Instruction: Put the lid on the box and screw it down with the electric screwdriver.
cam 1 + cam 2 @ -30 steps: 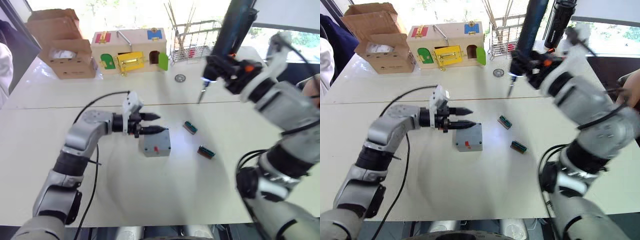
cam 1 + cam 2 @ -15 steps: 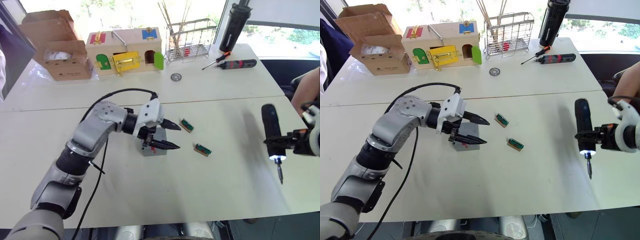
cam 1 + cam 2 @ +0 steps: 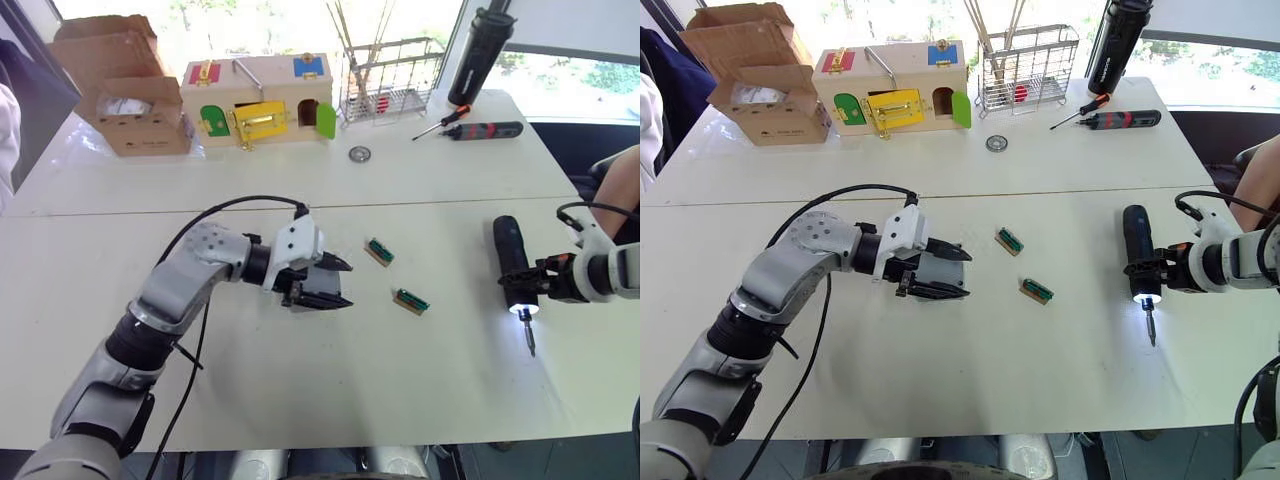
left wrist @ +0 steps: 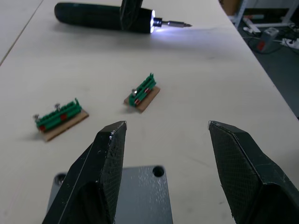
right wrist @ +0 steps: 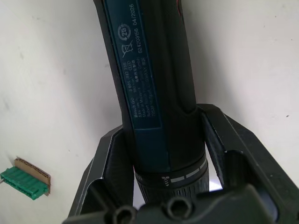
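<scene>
The small grey box [image 3: 312,288] sits mid-table with the flat grey lid [image 4: 140,196] on top, its corner holes showing in the left wrist view. My left gripper [image 3: 338,283] is open, and its two black fingers [image 4: 112,154] hover above the box. Off to the right, my right gripper [image 3: 536,290] is shut on the dark electric screwdriver [image 3: 512,262]. The screwdriver is held low over the table, its lit tip [image 3: 1143,297] and bit pointing toward the near edge. In the right wrist view the fingers [image 5: 112,168] clamp the screwdriver [image 5: 149,84] near its collar.
Two green terminal blocks [image 3: 379,252] [image 3: 411,300] lie between box and screwdriver. Along the back stand a cardboard carton [image 3: 125,90], a colourful wooden latch box [image 3: 258,98], a wire rack [image 3: 390,75], a black bottle [image 3: 480,55] and a black-and-red tool [image 3: 485,130]. A person's arm [image 3: 622,180] is at the right edge.
My right arm swung the screwdriver down from high at the back to low on the right, then slightly inward. My left gripper rotated and moved over the box. The camera shifted too.
</scene>
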Available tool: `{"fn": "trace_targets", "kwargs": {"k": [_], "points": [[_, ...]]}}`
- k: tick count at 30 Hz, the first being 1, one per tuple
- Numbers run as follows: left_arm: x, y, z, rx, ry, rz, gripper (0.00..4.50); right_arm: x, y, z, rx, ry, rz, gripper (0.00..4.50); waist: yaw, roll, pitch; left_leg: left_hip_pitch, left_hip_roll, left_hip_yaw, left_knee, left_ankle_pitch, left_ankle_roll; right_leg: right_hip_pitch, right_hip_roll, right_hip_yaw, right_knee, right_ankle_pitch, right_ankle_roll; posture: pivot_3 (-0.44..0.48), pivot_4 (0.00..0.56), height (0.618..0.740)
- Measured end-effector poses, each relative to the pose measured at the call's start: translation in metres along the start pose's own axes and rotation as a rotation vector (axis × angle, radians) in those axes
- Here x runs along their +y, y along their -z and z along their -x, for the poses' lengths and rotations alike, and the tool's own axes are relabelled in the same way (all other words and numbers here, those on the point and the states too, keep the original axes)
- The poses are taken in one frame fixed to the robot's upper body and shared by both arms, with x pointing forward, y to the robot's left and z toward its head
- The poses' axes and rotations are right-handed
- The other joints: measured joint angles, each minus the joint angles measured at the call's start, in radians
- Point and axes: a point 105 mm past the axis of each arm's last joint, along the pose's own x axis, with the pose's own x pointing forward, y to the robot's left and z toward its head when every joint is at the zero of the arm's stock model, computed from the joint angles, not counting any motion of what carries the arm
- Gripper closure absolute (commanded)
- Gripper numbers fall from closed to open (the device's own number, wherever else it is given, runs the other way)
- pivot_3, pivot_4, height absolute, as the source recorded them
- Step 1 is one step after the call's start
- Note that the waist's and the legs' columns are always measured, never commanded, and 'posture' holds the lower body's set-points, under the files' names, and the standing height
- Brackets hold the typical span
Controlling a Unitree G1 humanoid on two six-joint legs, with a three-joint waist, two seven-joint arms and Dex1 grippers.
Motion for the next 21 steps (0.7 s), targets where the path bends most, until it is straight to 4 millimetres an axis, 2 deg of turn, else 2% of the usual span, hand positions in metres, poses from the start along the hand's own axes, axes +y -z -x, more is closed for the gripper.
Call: {"fn": "trace_targets", "kwargs": {"k": [3,7,9,11,13,16,17,18,19,21], "points": [[0.007,-0.002,0.01,-0.008,-0.048,0.016,1.6,-0.003,-0.003,0.0,-0.024,0.019,0.037,0.03,0.003,-0.001,0.0,0.0,0.0,-0.001,0.001,0.0,0.0,0.001,0.0,-0.001,0.0,0.0,0.0,0.0,0.15,0.74],[0.03,-0.01,0.033,-0.095,-0.167,0.11,1.6,-0.004,-0.004,0.0,-0.047,0.038,0.096,0.03,0.003,-0.002,0.0,0.0,-0.001,-0.002,0.004,0.0,0.0,0.002,0.0,-0.002,0.0,0.0,0.0,0.0,0.15,0.74],[0.05,-0.014,0.054,-0.153,-0.272,0.167,1.6,-0.005,-0.009,0.002,-0.084,0.067,0.148,0.03,0.001,-0.002,0.0,-0.001,-0.001,-0.002,0.004,-0.001,0.001,0.0,0.0,-0.003,0.002,0.0,0.001,0.0,0.15,0.74],[0.066,-0.01,0.076,-0.168,-0.372,0.203,1.6,-0.003,-0.023,0.011,-0.158,0.098,0.221,0.03,-0.002,-0.001,0.0,-0.001,-0.001,-0.001,0.004,0.0,0.0,-0.001,0.0,-0.003,0.002,0.0,0.001,0.0,0.15,0.74],[0.074,0.003,0.089,-0.14,-0.435,0.243,1.6,0.006,-0.047,0.028,-0.282,0.112,0.314,0.03,-0.008,0.0,0.0,-0.001,-0.001,-0.001,0.003,0.0,0.0,-0.002,0.0,-0.002,0.002,0.0,0.001,0.0,0.15,0.74],[0.077,0.031,0.096,-0.069,-0.484,0.289,1.6,0.032,-0.076,0.056,-0.483,0.123,0.528,0.03,-0.007,0.0,0.0,-0.001,0.0,-0.001,0.002,0.0,-0.001,-0.003,0.0,-0.002,0.003,0.0,0.001,0.0,0.15,0.74],[0.075,0.038,0.097,-0.049,-0.49,0.306,1.6,0.046,-0.08,0.064,-0.544,0.107,0.632,0.03,-0.005,0.0,0.0,-0.001,0.0,-0.001,0.002,0.0,-0.001,-0.003,0.0,-0.002,0.002,0.0,0.001,0.0,0.15,0.74],[0.073,0.044,0.098,-0.029,-0.489,0.313,1.6,0.064,-0.077,0.067,-0.588,0.062,0.741,0.03,-0.004,-0.001,0.0,-0.001,0.0,-0.002,0.001,0.0,-0.001,-0.003,0.0,-0.002,0.002,0.0,0.001,0.0,0.15,0.74],[0.07,0.05,0.099,-0.006,-0.486,0.323,1.6,0.091,-0.066,0.066,-0.618,-0.028,0.881,0.03,-0.003,-0.001,0.0,-0.001,0.0,-0.002,0.001,0.0,-0.001,-0.003,0.0,-0.002,0.002,0.0,0.001,0.0,0.15,0.74],[0.063,0.057,0.095,0.047,-0.461,0.304,1.6,0.124,-0.037,0.055,-0.591,-0.173,1.023,0.03,0.002,-0.001,0.0,-0.001,0.0,-0.004,0.003,0.0,-0.001,-0.002,-0.001,-0.002,0.002,0.0,0.001,0.0,0.15,0.74]]}}
